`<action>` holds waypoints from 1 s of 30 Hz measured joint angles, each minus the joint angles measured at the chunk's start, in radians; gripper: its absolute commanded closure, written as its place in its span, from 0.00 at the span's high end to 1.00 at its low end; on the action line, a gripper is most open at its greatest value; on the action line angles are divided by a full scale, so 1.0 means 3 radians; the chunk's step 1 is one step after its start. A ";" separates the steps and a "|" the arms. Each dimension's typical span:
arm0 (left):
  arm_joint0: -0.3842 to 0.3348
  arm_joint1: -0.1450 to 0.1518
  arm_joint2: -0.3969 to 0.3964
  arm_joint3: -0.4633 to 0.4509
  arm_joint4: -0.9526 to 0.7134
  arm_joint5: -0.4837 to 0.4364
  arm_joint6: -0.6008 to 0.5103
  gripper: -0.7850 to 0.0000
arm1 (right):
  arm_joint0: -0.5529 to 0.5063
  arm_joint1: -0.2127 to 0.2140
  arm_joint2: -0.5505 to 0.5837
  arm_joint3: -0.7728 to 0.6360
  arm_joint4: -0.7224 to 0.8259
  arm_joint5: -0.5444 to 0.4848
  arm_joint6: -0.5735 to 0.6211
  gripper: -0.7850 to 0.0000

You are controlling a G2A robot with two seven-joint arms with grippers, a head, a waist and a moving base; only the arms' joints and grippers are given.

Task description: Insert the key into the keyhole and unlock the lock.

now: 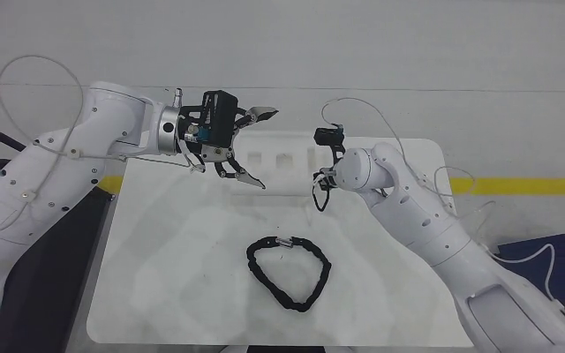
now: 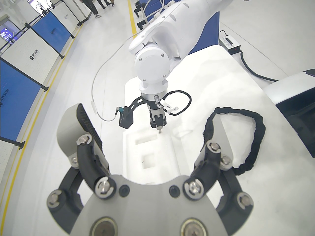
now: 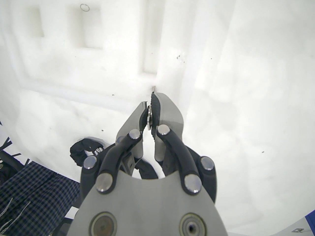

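Metal key [image 3: 149, 118] sits pinched in right pincer [image 3: 149, 99] near foam tray [image 3: 118, 25].

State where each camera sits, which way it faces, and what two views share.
Top view: above the arms, looking down on the table; left gripper open.
Left wrist view: behind its open fingers, facing the right gripper across the tray.
Right wrist view: behind its fingers shut on the key, facing the tray.
All three show the chain lock.

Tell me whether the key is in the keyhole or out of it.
Out. The right hand pinches the key over the white foam tray, apart from the chain lock lying on the table.
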 measured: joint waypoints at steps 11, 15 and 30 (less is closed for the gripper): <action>0.0000 0.0000 0.0000 0.0000 0.0000 0.0000 0.0000 1.00 | -0.0262 0.0153 0.0500 -0.0582 0.0190 -0.0105 0.0323 0.00; 0.0000 0.0000 0.0000 0.0000 0.0000 0.0000 0.0000 1.00 | -0.0546 0.0271 0.0889 -0.0965 0.0365 -0.0247 0.0493 0.00; 0.0000 0.0000 0.0000 0.0000 0.0000 0.0000 0.0000 1.00 | -0.1654 0.0522 0.2248 -0.1931 0.1593 -0.1033 0.0557 0.00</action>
